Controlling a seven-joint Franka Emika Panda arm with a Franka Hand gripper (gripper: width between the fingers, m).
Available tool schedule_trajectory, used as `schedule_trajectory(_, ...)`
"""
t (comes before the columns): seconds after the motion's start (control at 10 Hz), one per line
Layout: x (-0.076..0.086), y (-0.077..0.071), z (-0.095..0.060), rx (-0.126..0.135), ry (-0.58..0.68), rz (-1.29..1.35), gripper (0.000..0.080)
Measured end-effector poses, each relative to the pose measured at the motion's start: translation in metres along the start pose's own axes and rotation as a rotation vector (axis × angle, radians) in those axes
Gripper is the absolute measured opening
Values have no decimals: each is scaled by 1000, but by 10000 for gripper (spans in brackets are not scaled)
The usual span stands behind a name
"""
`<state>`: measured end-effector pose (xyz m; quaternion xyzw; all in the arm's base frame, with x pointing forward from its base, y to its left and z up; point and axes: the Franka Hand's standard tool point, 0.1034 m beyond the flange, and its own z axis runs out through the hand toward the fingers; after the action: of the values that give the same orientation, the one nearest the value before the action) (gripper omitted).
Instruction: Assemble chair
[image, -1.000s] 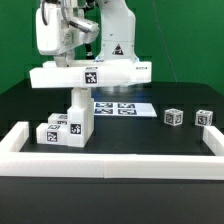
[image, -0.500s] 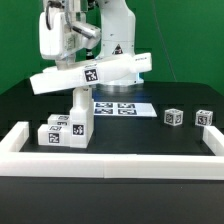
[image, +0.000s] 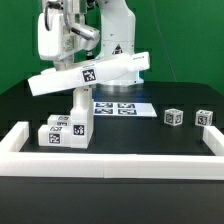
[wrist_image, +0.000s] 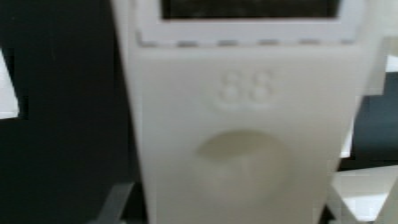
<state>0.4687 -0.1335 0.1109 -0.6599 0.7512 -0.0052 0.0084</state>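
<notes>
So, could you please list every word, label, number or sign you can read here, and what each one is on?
No word, brand or number is readable in either view.
Square black-and-white tags, patterns not text: on the raised panel, the block cluster, two small cubes, the marker board.
Black triangle sign on the robot arm: too small to read.
Embossed mark on the wrist view's white part: too blurred.

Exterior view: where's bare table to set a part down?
Open: the black table between the marker board, the small blocks and the front rail. Crowded: the exterior view's left, with stacked parts under the held panel.
</notes>
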Motion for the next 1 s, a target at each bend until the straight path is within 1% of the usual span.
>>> schedule_trajectory(1.0, -1, -3, -2, 2, -1, -7, 290)
